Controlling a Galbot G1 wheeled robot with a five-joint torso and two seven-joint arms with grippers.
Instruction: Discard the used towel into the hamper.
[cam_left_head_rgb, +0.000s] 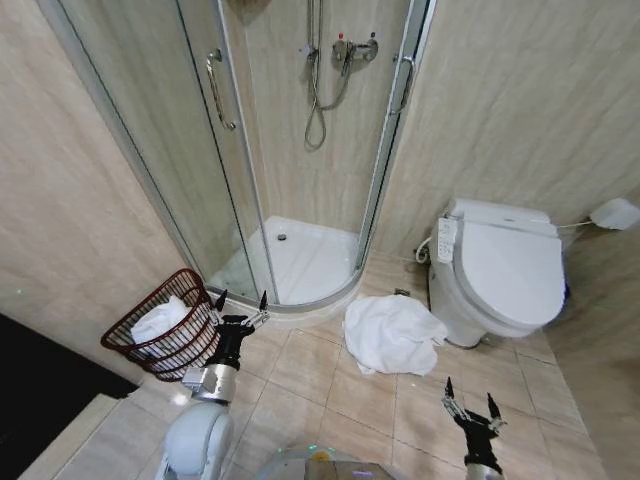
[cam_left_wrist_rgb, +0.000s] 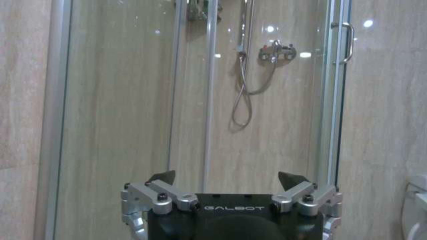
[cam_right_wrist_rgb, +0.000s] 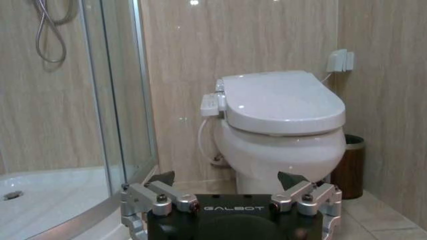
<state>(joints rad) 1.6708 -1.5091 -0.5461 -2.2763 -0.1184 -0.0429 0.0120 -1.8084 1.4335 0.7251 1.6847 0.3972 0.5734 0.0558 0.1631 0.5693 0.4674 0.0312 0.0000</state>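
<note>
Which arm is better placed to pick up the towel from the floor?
Probably right. The towel lies nearer the open right gripper; the open left gripper is beside the hamper.

Open tile ahead of me, hemmed in by shower, toilet and wall.

My left gripper (cam_left_head_rgb: 242, 303) hangs with its fingers spread just beside the hamper (cam_left_head_rgb: 166, 326), whose tilted rim gapes toward me, a white cloth already inside. Straight beyond stands the shower's glass door (cam_left_head_rgb: 235, 150) and curved base (cam_left_head_rgb: 300, 262). My right gripper (cam_left_head_rgb: 471, 405), also spread, has bare floor tiles (cam_left_head_rgb: 330, 395) around it. The white towel (cam_left_head_rgb: 392, 333) lies between the shower base and the toilet (cam_left_head_rgb: 498, 272), touching the bowl's foot, reachable from my side over open tile.
</note>
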